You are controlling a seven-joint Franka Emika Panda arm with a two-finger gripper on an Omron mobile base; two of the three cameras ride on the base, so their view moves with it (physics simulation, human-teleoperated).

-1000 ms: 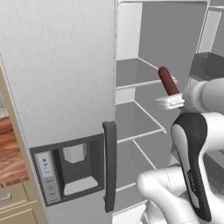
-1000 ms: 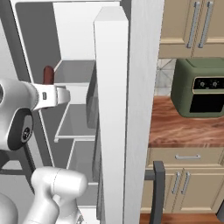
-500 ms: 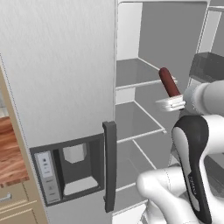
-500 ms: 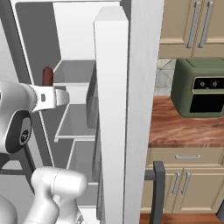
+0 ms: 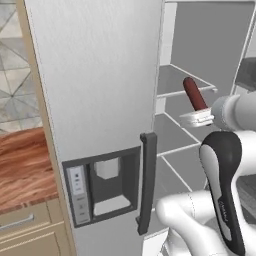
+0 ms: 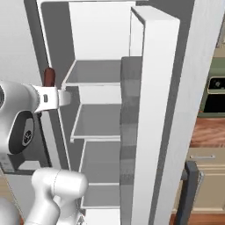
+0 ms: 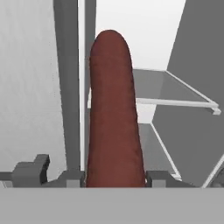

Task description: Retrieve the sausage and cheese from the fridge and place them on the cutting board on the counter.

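My gripper is shut on the lower end of the sausage, a dark reddish-brown cylinder that stands upright in front of the open fridge. From the right base view the sausage sticks up just above the gripper, left of the grey shelves. The hand view has the sausage rising between the fingertips of the gripper, with fridge shelves behind it. The cheese and the cutting board are out of view. A strip of the counter lies left of the fridge.
The shut fridge door with its dispenser panel and dark handle stands left of the arm. The swung-open door rises at the right, its edge close to the shelves. A green oven sits on the counter beyond.
The whole picture has shifted in both base views, so the base has driven. The sausage stays in the shut gripper, held in front of the shelves as before.
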